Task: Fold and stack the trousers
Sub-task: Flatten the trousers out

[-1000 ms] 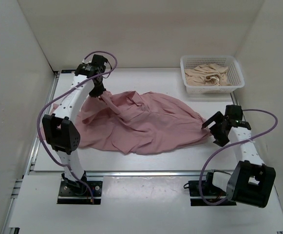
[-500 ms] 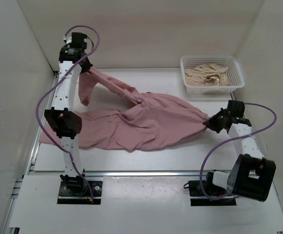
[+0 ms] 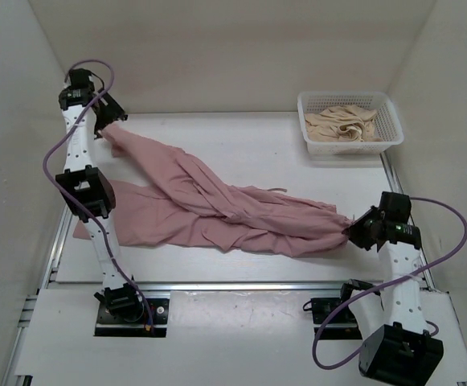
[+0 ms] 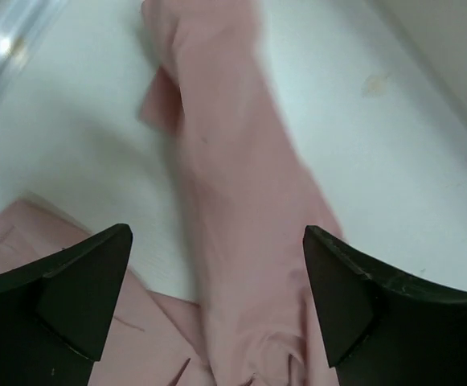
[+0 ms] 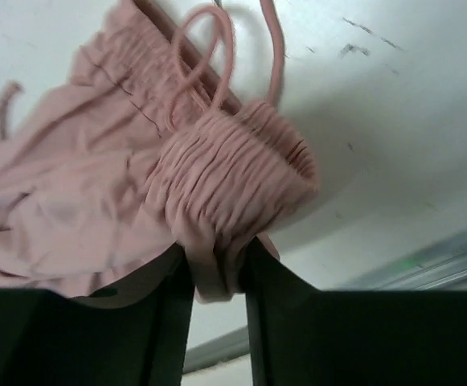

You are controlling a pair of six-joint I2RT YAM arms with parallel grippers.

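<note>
Trousers: thin, limp fabric, light. Judged to drape and bunch, no stiffness to keep a crease, prob. slides easily on table. Lay as a twisted diagonal band: one leg end far left of basket, roughly level w/ it; waistband on near side of basket, apart from it. Other leg spread flat, left of and nearer than basket.

Best hold pts, in my judgement: gathered waistband (thick, gives purchase) and leg hems; a mid-leg pinch would only pull up a tent. Drawstring lay loose beside waistband, could snag.

L arm: stretched up toward corner far left of basket, wrist tipped down over leg end. Left gripper fingers wide apart, cloth under the gap, nothing held.

R arm: low, elbow bent, near side of basket. Right gripper fingers narrow, pinching bunched waistband.
</note>
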